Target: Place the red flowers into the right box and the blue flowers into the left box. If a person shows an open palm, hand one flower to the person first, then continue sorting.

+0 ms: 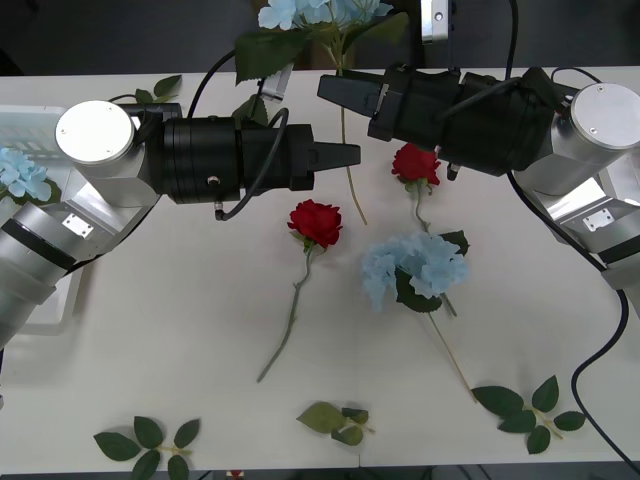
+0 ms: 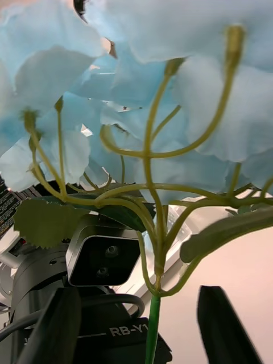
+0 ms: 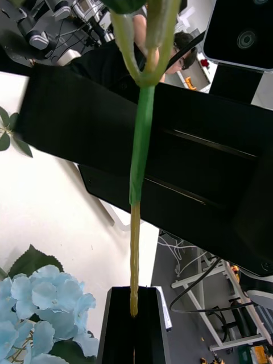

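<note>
My left claw (image 1: 352, 156) is clamped shut on the lower stem of a blue flower (image 1: 300, 12), which it holds above the tabletop (image 1: 180, 320) with its head up at the far edge. In the left wrist view the black fingers (image 3: 122, 324) pinch the yellowish stem end. My right claw (image 1: 325, 85) sits higher on the same stem, just under the head. Its fingers (image 2: 57, 327) are spread, with the stem between them and not touching either one. Two red roses (image 1: 316, 222) and a second blue flower (image 1: 415, 270) lie on the tabletop. Another blue head (image 1: 20, 175) rests in the left box (image 1: 25, 120).
</note>
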{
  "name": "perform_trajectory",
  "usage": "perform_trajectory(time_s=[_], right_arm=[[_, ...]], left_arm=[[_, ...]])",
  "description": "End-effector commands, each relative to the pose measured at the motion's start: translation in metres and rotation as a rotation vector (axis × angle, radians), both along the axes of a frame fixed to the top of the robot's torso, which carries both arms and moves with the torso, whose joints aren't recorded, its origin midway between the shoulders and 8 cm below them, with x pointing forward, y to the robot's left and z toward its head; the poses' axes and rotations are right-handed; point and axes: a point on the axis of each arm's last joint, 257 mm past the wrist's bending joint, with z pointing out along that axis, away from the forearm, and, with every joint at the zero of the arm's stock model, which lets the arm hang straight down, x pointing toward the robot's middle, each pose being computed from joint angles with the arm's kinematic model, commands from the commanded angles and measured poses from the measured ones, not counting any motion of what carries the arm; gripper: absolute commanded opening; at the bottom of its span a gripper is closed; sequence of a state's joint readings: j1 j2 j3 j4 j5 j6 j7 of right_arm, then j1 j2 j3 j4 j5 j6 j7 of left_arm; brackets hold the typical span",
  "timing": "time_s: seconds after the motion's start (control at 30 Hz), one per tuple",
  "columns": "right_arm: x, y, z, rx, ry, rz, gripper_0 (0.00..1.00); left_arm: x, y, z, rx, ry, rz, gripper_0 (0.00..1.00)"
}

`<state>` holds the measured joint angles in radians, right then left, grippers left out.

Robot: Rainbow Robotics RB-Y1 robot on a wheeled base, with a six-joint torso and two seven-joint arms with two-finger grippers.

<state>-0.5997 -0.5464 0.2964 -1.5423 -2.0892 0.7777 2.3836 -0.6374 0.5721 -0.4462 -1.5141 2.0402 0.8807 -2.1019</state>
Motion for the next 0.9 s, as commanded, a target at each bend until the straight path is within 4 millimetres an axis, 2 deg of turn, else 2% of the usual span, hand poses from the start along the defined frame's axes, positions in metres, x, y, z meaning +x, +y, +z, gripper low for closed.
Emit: perform_trajectory(time_s=[0.03, 0.1, 0.17, 0.23, 0.27, 0.33, 0.37, 0.43, 0.47, 0.5, 0.57, 0.73, 0.83, 0.9], right_arm=[[-0.009, 0.002, 0.019, -0.009, -0.058, 0.025, 0.77], [-0.01, -0.003, 0.017, -0.006, -0.045, 0.027, 0.77], [-0.012, -0.022, 0.008, 0.0, 0.005, 0.028, 0.77], [-0.013, -0.028, 0.005, 0.0, 0.017, 0.028, 0.77], [-0.014, -0.049, -0.008, -0.018, 0.056, 0.02, 0.77], [-0.016, -0.08, -0.03, -0.038, 0.119, 0.021, 0.77], [-0.016, -0.088, -0.037, -0.047, 0.132, 0.015, 0.77], [-0.011, -0.123, -0.066, -0.101, 0.172, -0.026, 0.77], [-0.008, -0.142, -0.082, -0.149, 0.183, -0.048, 0.77], [-0.008, -0.15, -0.092, -0.182, 0.186, -0.058, 0.77], [-0.002, -0.188, -0.121, -0.316, 0.194, -0.11, 0.77], [0.016, -0.255, -0.174, -0.582, 0.201, -0.25, 0.77], [0.028, -0.267, -0.193, -0.625, 0.252, -0.329, 0.77], [0.037, -0.263, -0.198, -0.619, 0.269, -0.365, 0.77]], left_arm=[[-0.008, -0.009, 0.0, -0.029, -0.033, -0.017, 0.0], [-0.008, -0.009, 0.0, -0.03, -0.035, -0.017, 0.0], [-0.008, -0.008, 0.001, -0.032, -0.039, -0.018, 0.0], [-0.009, -0.009, 0.001, -0.032, -0.04, -0.019, 0.0], [-0.009, -0.008, 0.001, -0.033, -0.041, -0.019, 0.0], [-0.009, -0.008, 0.001, -0.035, -0.042, -0.019, 0.0], [-0.008, -0.008, 0.002, -0.035, -0.044, -0.019, 0.0], [-0.009, -0.008, 0.003, -0.038, -0.047, -0.02, 0.0], [-0.008, -0.007, 0.002, -0.037, -0.047, -0.019, 0.0], [-0.009, -0.008, 0.003, -0.038, -0.048, -0.02, 0.0], [-0.009, -0.008, 0.003, -0.039, -0.048, -0.02, 0.0], [-0.006, -0.002, 0.006, -0.049, -0.034, -0.01, 0.0], [0.002, 0.015, 0.002, -0.011, -0.027, 0.014, 0.0], [0.006, 0.03, -0.004, 0.023, 0.006, 0.03, 0.0]])
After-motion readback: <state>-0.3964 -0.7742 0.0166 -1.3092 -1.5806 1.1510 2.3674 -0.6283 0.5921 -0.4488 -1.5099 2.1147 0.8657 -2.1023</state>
